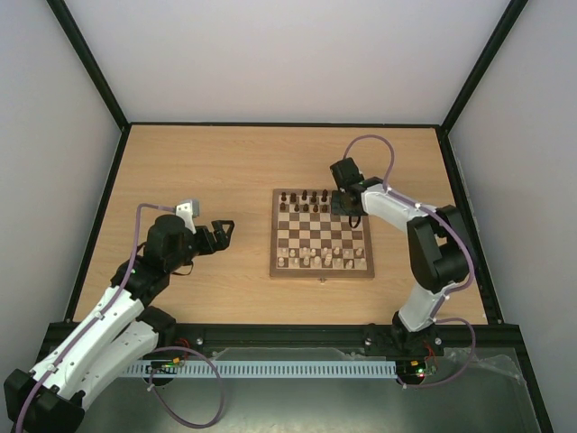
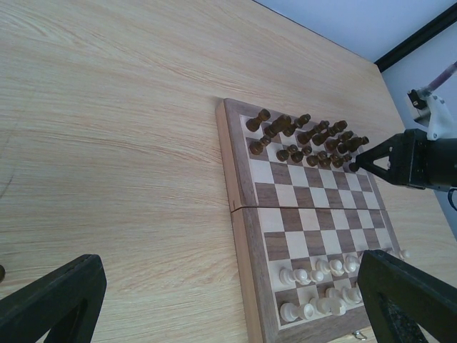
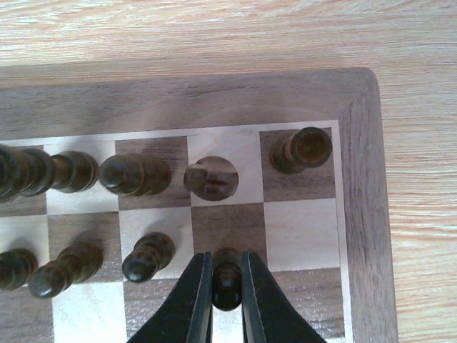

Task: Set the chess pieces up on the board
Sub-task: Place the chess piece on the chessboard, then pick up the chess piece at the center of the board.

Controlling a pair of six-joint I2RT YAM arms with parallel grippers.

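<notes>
Right claw [image 3: 227, 259] clamped on a dark pawn [image 3: 227, 282], fingers pinching its head from both sides so it hangs upright. It sits over the far right corner of the board [image 3: 364, 214], second row in, just in front of the knight [image 3: 211, 179]. Pawn's base is hidden, so contact with the square cannot be told. Corner rook [image 3: 301, 150] stands, and the square in front of it is bare, likely a pawn's place yet to fill. Other dark pieces [image 1: 302, 197] line the board's far edge, cream pieces [image 1: 320, 260] its near edge. Left claw [image 1: 225, 232] is spread wide, holding nothing, well off the board's left side, probably keeping clear.
</notes>
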